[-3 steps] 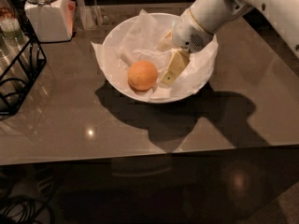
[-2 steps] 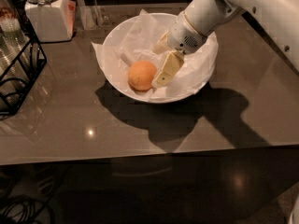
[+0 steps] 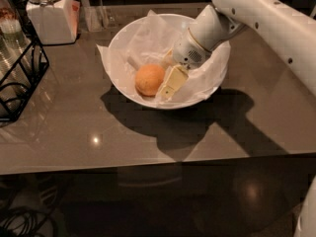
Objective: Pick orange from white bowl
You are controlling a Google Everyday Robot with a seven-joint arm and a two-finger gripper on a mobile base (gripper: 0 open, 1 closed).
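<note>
The orange (image 3: 149, 79) lies in the white bowl (image 3: 207, 90), left of its middle, on crumpled white paper. The bowl stands on the grey-brown table (image 3: 74, 127) toward the back. My gripper (image 3: 164, 76) reaches down into the bowl from the upper right, at the orange's right side. Its near cream-coloured finger (image 3: 171, 82) is right against the orange, and the far finger is partly hidden behind the wrist. The fingers stand apart and hold nothing.
A white lidded jar (image 3: 47, 15) stands at the back left. A black wire rack (image 3: 22, 78) sits at the left edge. My white arm (image 3: 266, 23) crosses the right side above the table. The table's front edge (image 3: 148, 168) runs across below.
My gripper has moved left and a little lower inside the bowl, closing in on the orange's right side. The orange and bowl have not moved.
</note>
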